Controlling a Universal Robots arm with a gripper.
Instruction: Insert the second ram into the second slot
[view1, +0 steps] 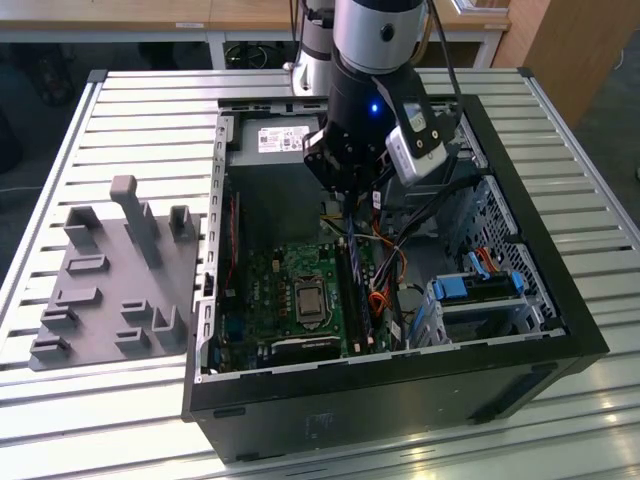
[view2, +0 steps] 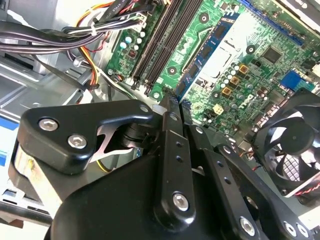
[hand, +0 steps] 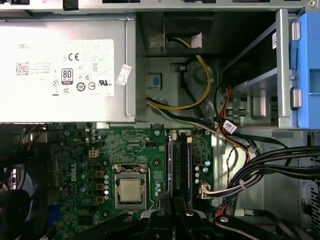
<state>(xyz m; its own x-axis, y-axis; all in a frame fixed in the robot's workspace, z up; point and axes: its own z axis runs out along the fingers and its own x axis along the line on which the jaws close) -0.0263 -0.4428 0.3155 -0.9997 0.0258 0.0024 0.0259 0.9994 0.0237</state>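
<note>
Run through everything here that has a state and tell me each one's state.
Computer case: open, side panel off.
Memory slots: cannot tell whether filled.
Gripper: shut, inside the case by the end of the memory slots.
Processor: installed, no cooler on it.
Arm's blue light: lit.

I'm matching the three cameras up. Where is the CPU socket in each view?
Exterior view: the CPU socket sits mid-motherboard inside the open case.
Second wrist view: it is the pale metal plate on the green board.
First wrist view: it is the silver square in a black frame.
Shared landmark: the black RAM slots run alongside it.
</note>
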